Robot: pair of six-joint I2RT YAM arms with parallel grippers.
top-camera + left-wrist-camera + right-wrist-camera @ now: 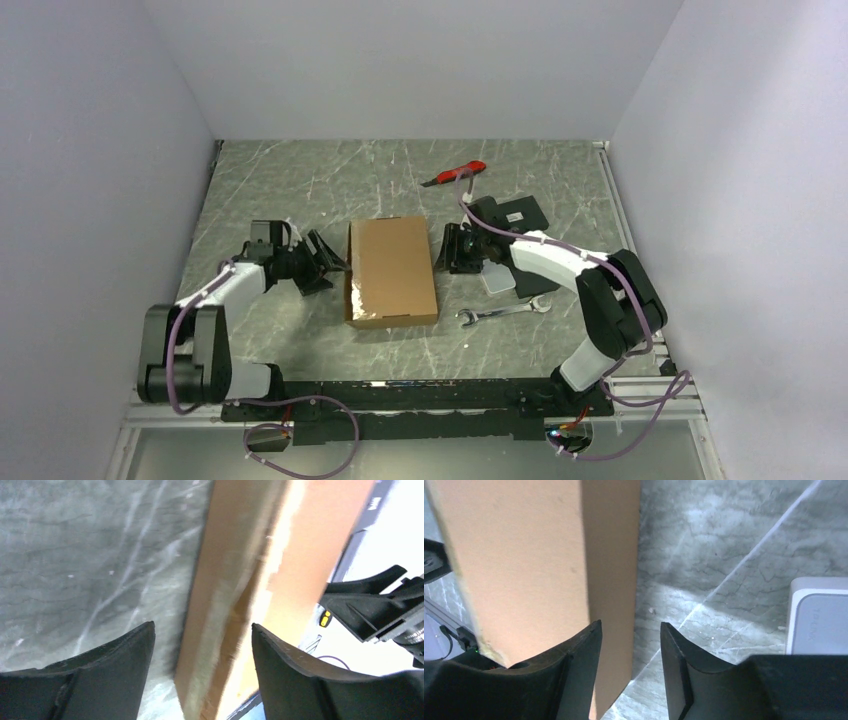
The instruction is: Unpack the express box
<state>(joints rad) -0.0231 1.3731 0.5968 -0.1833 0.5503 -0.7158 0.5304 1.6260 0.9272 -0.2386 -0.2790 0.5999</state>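
The express box (392, 270) is a flat brown cardboard carton lying closed in the middle of the table. My left gripper (332, 262) is open at its left side; in the left wrist view (202, 630) the box's side wall (230, 595) stands between the spread fingers. My right gripper (447, 250) is open at the box's right side. In the right wrist view (630, 630) the box's side wall (609, 570) sits between the fingers, with one finger over the box's top (519, 555) and the other (674, 665) over the table.
A red-handled utility knife (455, 173) lies at the back. A black flat box (522, 214) and a white device (497, 279) lie right of the carton; the device also shows in the right wrist view (819, 615). A wrench (503, 313) lies at the front right.
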